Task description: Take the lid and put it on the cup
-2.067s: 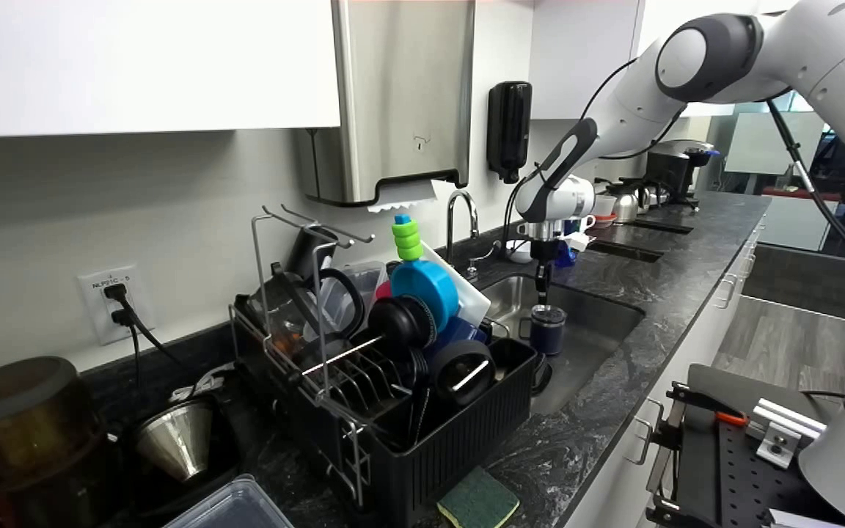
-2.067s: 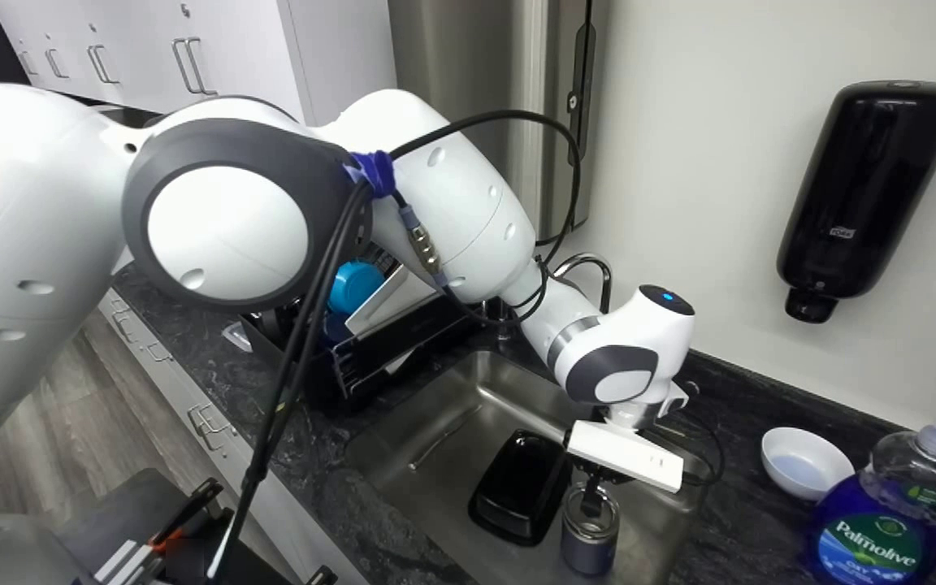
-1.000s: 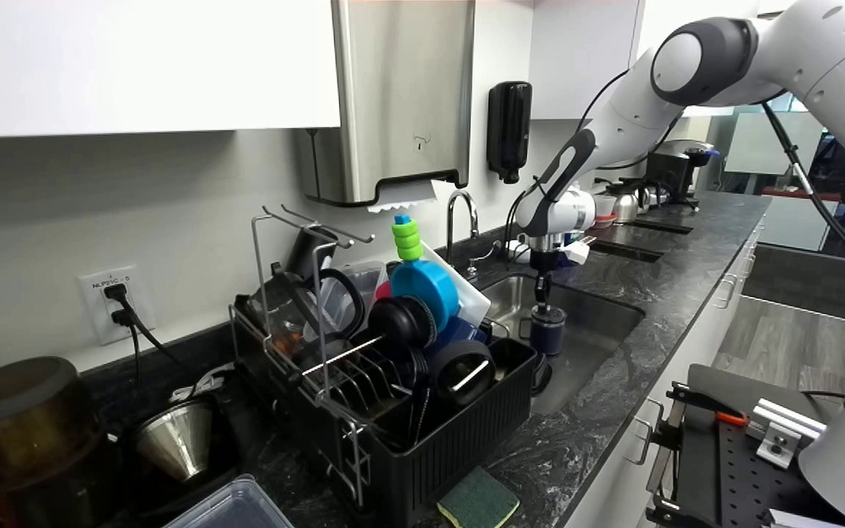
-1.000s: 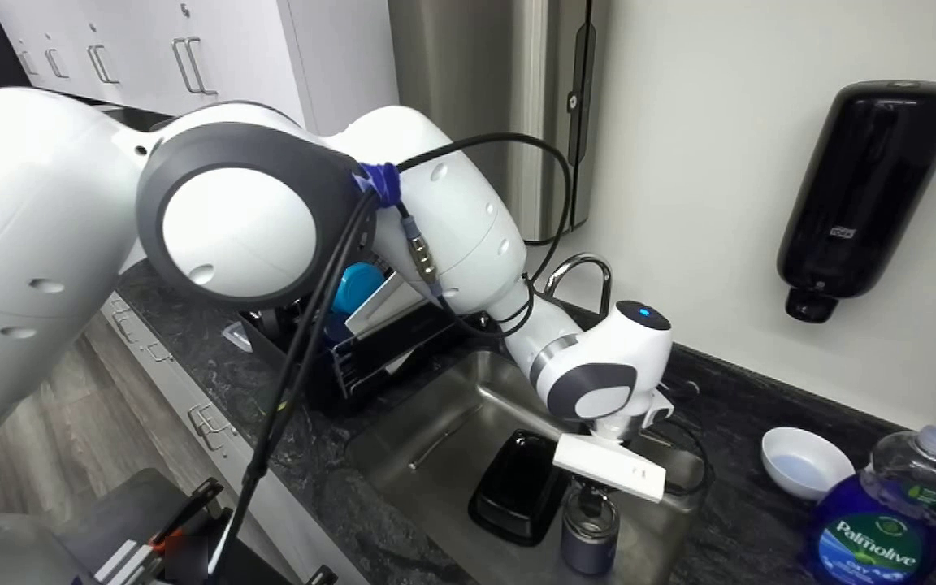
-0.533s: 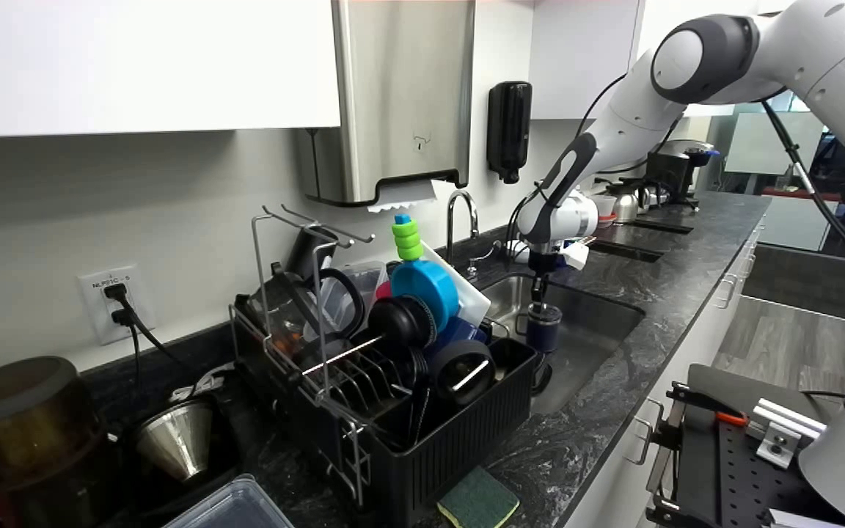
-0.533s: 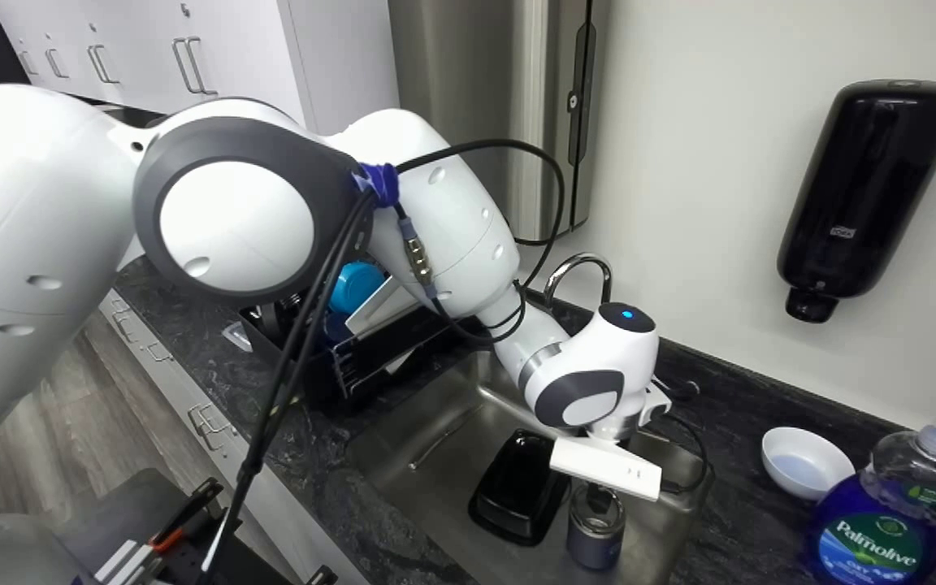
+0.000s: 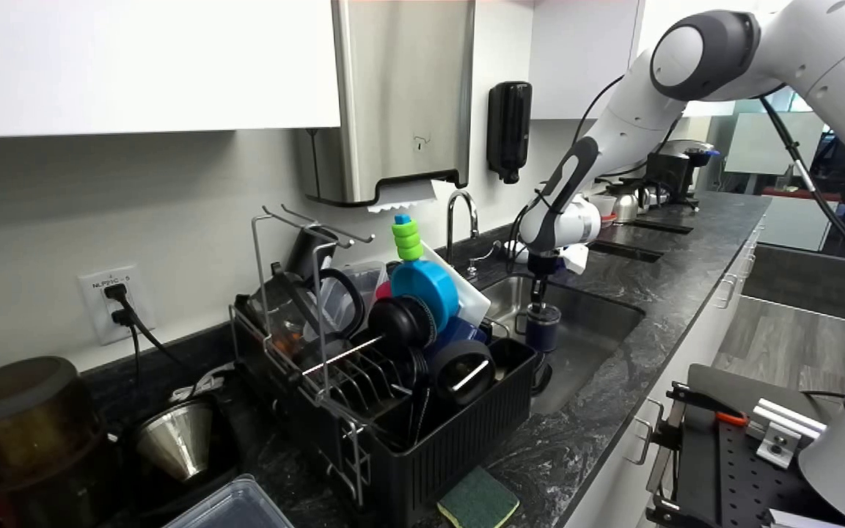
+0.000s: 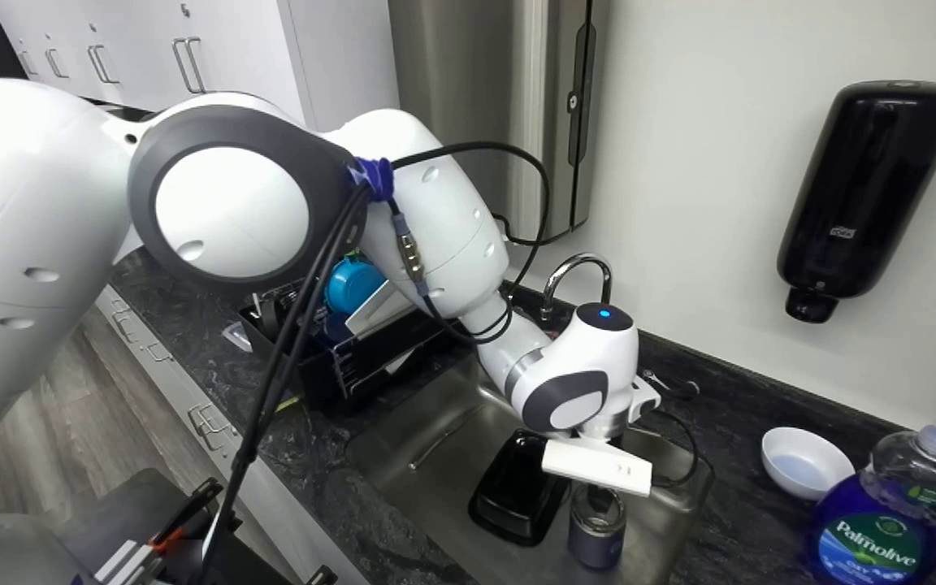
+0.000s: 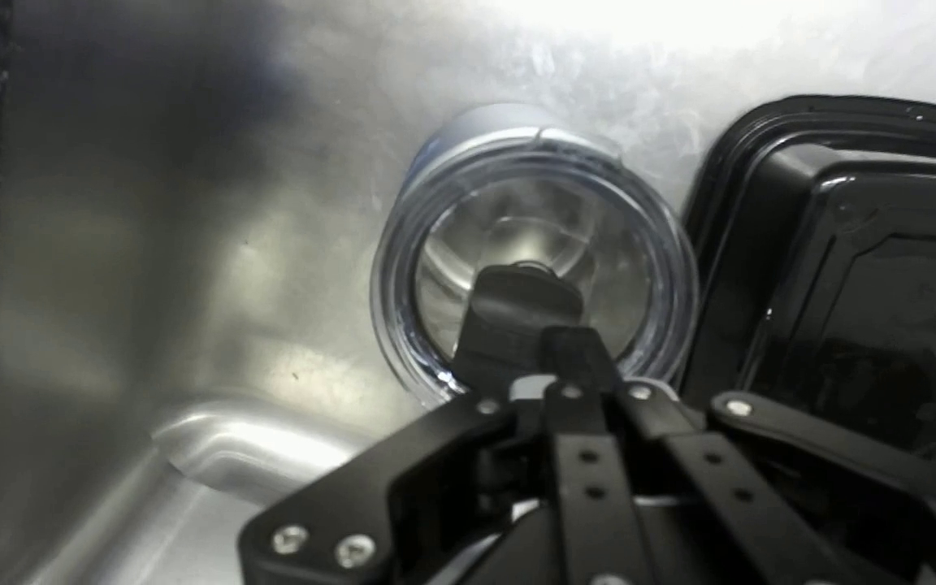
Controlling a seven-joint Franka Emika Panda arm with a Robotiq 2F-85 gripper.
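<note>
In an exterior view we look over the dish rack (image 7: 459,429) along the bench (image 7: 701,249); in an exterior view, down past the nearby arm (image 8: 224,211). Both show the sink (image 8: 435,487) (the wrist view peers down, close above the cup (image 8: 596,543)).

In the wrist view my hand (image 9: 545,321) hid part of the lid (image 9: 533,218); whether they touched, I couldn't tell. The right edge cropped the black container (image 9: 882,309).

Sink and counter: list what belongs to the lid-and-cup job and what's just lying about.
For the job:
cup, in the sink
clear lid, on the cup, seating unclear
fingers, closed

Just lying about:
black container, in the sink
white bowl
Palmolive bottle
sponge
loaded dish rack
</note>
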